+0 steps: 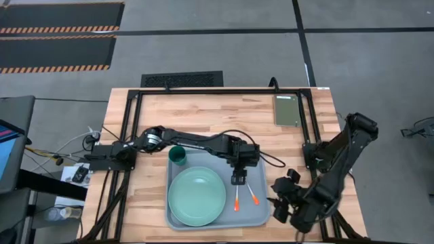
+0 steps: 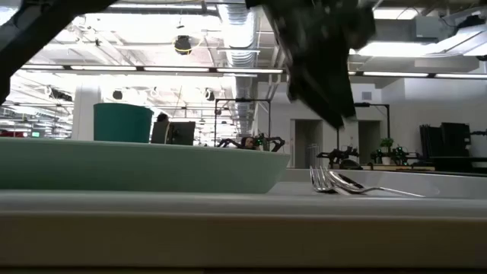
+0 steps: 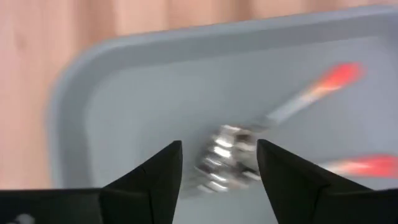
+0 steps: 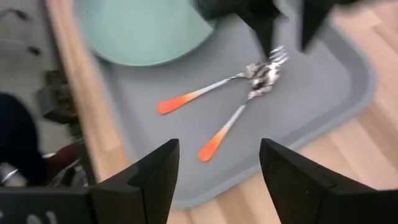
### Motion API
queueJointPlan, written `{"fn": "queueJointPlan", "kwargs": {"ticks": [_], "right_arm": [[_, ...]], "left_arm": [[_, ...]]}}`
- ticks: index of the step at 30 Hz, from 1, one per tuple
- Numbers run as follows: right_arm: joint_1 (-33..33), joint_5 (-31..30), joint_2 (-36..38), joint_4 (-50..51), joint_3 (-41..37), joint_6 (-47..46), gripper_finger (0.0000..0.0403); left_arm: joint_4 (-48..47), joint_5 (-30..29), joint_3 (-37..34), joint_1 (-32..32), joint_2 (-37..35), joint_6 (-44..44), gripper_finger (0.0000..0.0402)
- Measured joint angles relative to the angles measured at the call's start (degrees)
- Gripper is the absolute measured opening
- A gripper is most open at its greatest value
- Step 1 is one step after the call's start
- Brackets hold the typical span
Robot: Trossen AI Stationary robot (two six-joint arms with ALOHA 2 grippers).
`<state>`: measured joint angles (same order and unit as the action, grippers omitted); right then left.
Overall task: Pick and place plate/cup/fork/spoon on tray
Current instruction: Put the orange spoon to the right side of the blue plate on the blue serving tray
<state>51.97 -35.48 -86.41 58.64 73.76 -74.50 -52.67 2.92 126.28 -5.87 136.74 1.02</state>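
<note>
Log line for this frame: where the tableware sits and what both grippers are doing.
plate, cup, fork, spoon: on tray | left gripper: open above utensil heads | right gripper: open, beside tray, moving

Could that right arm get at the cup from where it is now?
Probably not easily. The cup stands at the tray's far corner, beyond the plate, and the left arm stretches across between it and the right pincer.

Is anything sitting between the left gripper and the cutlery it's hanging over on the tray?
Nothing visible. The left gripper, jaws apart, hangs directly above the crossed metal heads of the orange-handled fork and orange-handled spoon, which lie on the pale grey-blue tray with only clear air between.
</note>
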Motion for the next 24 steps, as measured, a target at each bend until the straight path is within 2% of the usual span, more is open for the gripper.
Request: {"fn": "queueJointPlan", "kwargs": {"ticks": [3, 7, 12, 16, 20, 24], "right_arm": [[-0.8, -0.7, -2.0, 2.1, -0.1, -1.8, 0.0249], [-4.6, 0.0, -6.1, 2.4, -0.1, -1.9, 0.0249], [-13.3, 2.8, -12.4, 2.4, -0.1, 9.3, 0.0249], [-21.5, 11.1, -14.2, 0.2, -0.1, 23.5, 0.0246], [-27.4, 18.6, -12.1, -8.3, -0.1, 36.6, 0.0229], [-30.0, 21.7, -8.6, -15.7, -3.3, 38.9, 0.021]], "left_arm": [[-5.3, 5.0, 0.0, -0.6, -4.0, 3.7, 0.0193], [-14.6, 3.4, 0.0, -2.8, -11.6, 7.8, 0.0187], [-18.5, -6.5, 0.0, -8.1, -22.7, 13.1, 0.0181], [-19.3, -14.8, 0.0, -13.7, -30.1, 18.3, 0.018], [-19.6, -24.3, 0.0, -20.4, -36.0, 23.1, 0.018], [-20.4, -35.1, 0.0, -27.2, -39.1, 26.6, 0.018]]}}
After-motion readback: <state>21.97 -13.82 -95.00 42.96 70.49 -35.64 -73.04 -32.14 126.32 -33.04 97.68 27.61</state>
